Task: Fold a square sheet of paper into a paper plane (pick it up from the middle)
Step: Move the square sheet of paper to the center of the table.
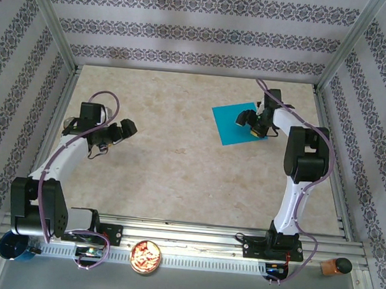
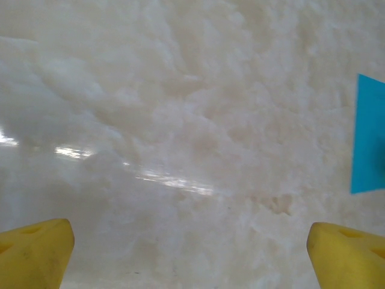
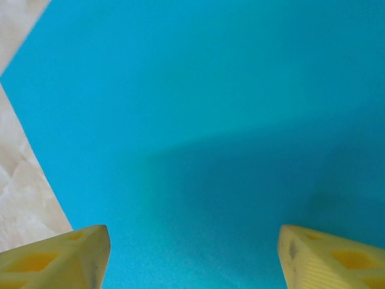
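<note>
Pale marbled tabletop (image 1: 177, 170) filled the floor of a booth with patterned, striped walls (image 1: 190, 28). On the far right part of that surface lay the square sheet of paper (image 1: 230, 126), flat and unfolded, turned only slightly from the line of the table's edges. From the right wrist camera the turquoise sheet (image 3: 210, 108) spread across nearly the whole picture, with a strip of table showing at the left edge.

Directly over the sheet's right half hung the right gripper (image 1: 248, 126), pointing down. Its yellow fingers (image 3: 54, 259) stood wide apart with nothing pinched between them; whether their tips touched the paper could not be told.

Well apart, over the bare left side of the table, the left gripper (image 1: 122, 129) was spread as wide as it went and held nothing. Its wrist camera showed both yellow fingertips (image 2: 36, 253) above empty marble, with an edge of the paper (image 2: 368, 135) at the far right.

Along the near rail sat a dark blue cup (image 1: 13, 247), a small bowl of orange-pink pieces (image 1: 146, 257) and a brown bottle with a dark cap (image 1: 335, 266).
</note>
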`<state>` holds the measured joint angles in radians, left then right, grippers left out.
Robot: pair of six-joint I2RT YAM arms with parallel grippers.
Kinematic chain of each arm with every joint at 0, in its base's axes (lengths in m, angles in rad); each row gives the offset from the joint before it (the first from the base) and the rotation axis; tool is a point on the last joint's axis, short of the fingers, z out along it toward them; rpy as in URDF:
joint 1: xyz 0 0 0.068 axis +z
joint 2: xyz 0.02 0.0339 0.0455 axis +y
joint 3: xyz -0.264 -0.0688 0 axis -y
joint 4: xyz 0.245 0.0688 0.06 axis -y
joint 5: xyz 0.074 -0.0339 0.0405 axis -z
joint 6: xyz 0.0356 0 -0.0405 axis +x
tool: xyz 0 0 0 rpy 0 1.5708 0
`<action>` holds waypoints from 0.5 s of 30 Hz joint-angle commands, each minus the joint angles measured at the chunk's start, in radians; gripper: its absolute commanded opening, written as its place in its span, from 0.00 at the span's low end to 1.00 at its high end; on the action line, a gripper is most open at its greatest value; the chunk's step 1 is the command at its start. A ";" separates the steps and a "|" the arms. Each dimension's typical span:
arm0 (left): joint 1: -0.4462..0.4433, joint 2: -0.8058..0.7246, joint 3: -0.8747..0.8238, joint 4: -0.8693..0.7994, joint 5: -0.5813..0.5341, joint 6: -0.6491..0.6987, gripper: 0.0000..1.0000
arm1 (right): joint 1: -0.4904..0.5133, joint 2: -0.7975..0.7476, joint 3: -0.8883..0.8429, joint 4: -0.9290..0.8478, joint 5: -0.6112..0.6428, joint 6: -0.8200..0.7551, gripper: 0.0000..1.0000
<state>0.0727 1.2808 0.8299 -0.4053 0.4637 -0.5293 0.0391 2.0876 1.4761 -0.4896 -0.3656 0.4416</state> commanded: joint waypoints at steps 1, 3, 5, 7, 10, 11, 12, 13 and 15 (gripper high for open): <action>0.008 -0.047 -0.030 0.079 0.088 -0.037 1.00 | 0.033 -0.013 -0.007 -0.112 0.058 -0.030 0.75; 0.002 -0.069 -0.062 0.103 0.048 -0.099 1.00 | 0.050 -0.017 -0.003 -0.157 0.073 -0.035 0.76; -0.024 -0.100 -0.124 0.178 0.046 -0.143 1.00 | 0.079 -0.025 -0.007 -0.183 0.084 -0.032 0.76; -0.057 -0.129 -0.143 0.157 0.003 -0.142 1.00 | 0.111 -0.026 -0.008 -0.216 0.098 -0.036 0.77; -0.093 -0.177 -0.178 0.160 -0.020 -0.151 1.00 | 0.169 -0.044 -0.026 -0.263 0.140 -0.020 0.77; -0.100 -0.192 -0.192 0.167 -0.015 -0.161 1.00 | 0.197 -0.060 -0.051 -0.257 0.160 -0.014 0.78; -0.106 -0.203 -0.201 0.170 -0.010 -0.167 1.00 | 0.221 -0.081 -0.077 -0.251 0.190 0.000 0.78; -0.111 -0.214 -0.212 0.171 -0.005 -0.169 1.00 | 0.251 -0.103 -0.112 -0.240 0.217 0.017 0.78; -0.120 -0.226 -0.232 0.174 0.012 -0.173 1.00 | 0.305 -0.141 -0.178 -0.223 0.247 0.062 0.78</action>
<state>-0.0322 1.0798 0.6228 -0.2802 0.4675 -0.6704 0.2832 1.9957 1.3731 -0.6483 -0.2008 0.4438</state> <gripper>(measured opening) 0.994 0.781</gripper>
